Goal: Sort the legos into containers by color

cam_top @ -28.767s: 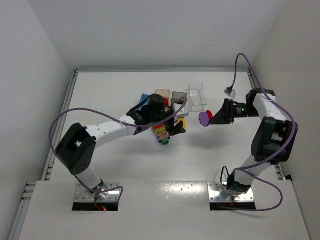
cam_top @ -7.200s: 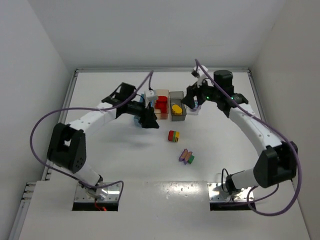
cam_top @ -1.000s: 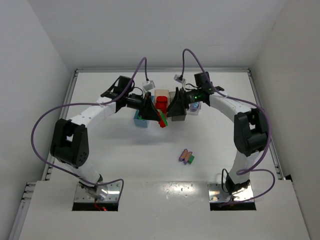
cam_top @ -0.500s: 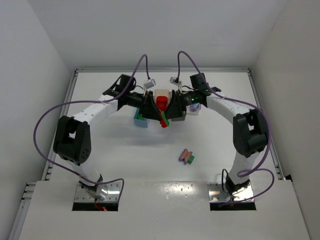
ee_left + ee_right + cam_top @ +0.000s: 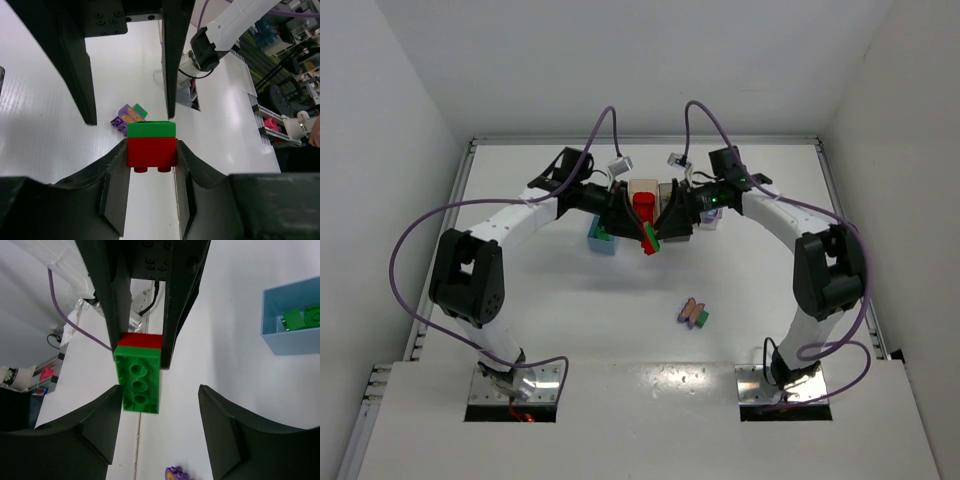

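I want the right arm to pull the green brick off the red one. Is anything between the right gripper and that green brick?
Nothing visible. The green brick is at the tip of one finger of the right gripper, not yet between the open jaws, with bare table around it. The left gripper clamps only the red brick behind it.

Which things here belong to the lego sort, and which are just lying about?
Job: red-green brick pair in the left gripper, right gripper, loose purple-green cluster, light blue bin, pale orange bin.
Lying about, rig only: purple cables, base plates.
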`<state>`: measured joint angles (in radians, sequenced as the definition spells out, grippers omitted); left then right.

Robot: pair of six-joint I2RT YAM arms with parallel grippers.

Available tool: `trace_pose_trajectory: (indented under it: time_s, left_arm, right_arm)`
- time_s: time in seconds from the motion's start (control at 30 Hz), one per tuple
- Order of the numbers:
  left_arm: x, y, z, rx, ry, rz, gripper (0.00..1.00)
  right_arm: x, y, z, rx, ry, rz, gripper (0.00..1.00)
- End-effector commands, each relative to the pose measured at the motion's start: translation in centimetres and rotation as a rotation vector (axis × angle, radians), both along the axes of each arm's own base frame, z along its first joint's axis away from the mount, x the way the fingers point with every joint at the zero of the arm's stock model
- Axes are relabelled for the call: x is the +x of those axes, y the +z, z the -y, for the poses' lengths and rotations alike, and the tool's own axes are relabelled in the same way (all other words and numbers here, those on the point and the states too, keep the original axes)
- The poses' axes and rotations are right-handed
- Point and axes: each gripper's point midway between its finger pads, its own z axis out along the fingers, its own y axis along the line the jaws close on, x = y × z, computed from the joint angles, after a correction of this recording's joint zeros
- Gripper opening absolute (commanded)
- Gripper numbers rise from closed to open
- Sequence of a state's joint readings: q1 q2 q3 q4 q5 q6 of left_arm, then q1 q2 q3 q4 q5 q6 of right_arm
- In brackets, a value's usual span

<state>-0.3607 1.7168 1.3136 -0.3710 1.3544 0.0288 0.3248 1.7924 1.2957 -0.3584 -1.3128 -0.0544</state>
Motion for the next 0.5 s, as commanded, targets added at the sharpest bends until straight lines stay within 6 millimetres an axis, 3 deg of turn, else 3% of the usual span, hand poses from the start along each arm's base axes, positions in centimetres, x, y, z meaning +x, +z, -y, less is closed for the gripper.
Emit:
trace_pose_trajectory:
  time_s: [0.0,0.27,0.47]
  left_arm:
    - [0.1,0.9,0.0,-0.027,-0.006,0.078,0.14]
    - [-0.2,1.3,-0.1,-0.033,-0.007,0.098,0.14]
    - [0.4,1.0,0.1,-0.031,-0.007,0.092,0.14]
  right_arm:
    - [-0.5,2.3,1.5,0.059,0.005,0.08,0.64]
    - [-0.1,2.4,2.2,0.062,-0.017,0.059,0.76]
    - [-1.2,2.5,1.0,0.062,0.023,0.049,0.83]
